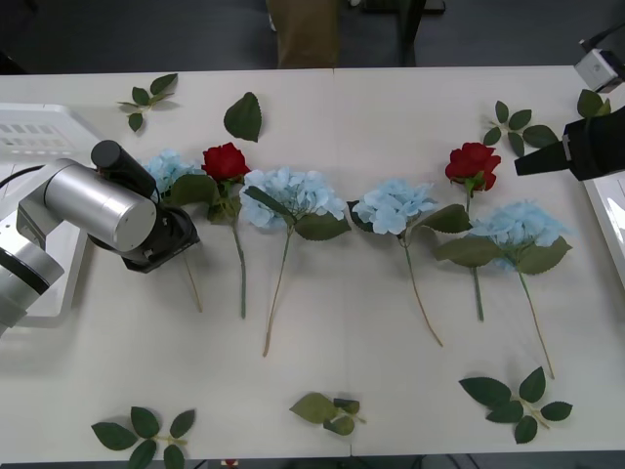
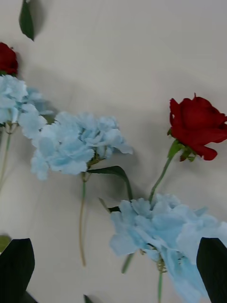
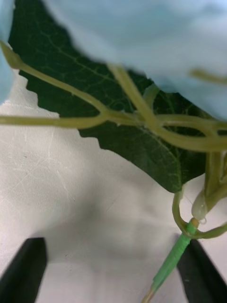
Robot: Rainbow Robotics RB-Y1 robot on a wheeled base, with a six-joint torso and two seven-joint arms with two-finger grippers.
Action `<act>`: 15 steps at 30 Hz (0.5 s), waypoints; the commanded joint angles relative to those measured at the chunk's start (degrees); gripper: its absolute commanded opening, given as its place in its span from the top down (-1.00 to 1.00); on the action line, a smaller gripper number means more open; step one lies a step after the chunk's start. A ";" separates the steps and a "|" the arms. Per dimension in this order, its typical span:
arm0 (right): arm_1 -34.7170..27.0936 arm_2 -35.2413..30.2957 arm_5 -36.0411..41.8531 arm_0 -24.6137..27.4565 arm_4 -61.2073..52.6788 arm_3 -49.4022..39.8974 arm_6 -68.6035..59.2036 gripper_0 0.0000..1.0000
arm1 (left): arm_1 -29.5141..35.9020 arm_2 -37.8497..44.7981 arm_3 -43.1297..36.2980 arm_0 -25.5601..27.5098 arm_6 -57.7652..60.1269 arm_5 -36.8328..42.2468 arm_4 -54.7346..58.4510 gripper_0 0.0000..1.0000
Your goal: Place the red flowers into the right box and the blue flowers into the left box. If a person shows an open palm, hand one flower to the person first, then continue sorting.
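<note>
**Front view: left gripper low over the leftmost hydrangea, right arm moving at the edge**

Front view, first. Six flowers in a row across the white table: leftmost blue hydrangea half hidden behind the left arm's wrist, then a red rose, a second hydrangea, a third, a second rose and a fourth hydrangea, all stems trailing toward the robot. Left gripper down at the leftmost hydrangea's stem, just beside the first rose. Left box at the table's left edge, behind the silver arm. Right box barely in at the right edge, under the dark right gripper, held above the table near the second rose; fingers not readable from this angle. Loose leaf sprigs scattered near the table's edges.

Right wrist view, next. Black fingertips at both lower corners, set wide apart, nothing between them. Below: second rose, fourth hydrangea nearest, third hydrangea farther off.

Left wrist view, last. Pale blue petals and a serrated dark green leaf very close. Black fingertips spread wide at the lower corners, resting low on the table, with the green-wrapped stem just inside one of them, not yet pinched.
</note>
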 commanded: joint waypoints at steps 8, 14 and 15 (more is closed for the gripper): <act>-11.63 4.84 -9.62 11.32 -2.87 -2.20 17.18 -1.00 | -0.62 -1.09 -0.22 -2.20 0.39 -0.49 -1.10 1.00; -17.34 3.43 -16.65 22.13 -7.79 -4.48 23.51 -1.00 | -0.62 -1.09 -0.22 -2.20 0.21 -0.49 -1.27 1.00; -17.52 3.34 -18.67 24.42 -7.70 -5.10 24.65 -1.00 | -0.62 -1.09 -0.31 -2.20 0.12 -0.49 -1.27 1.00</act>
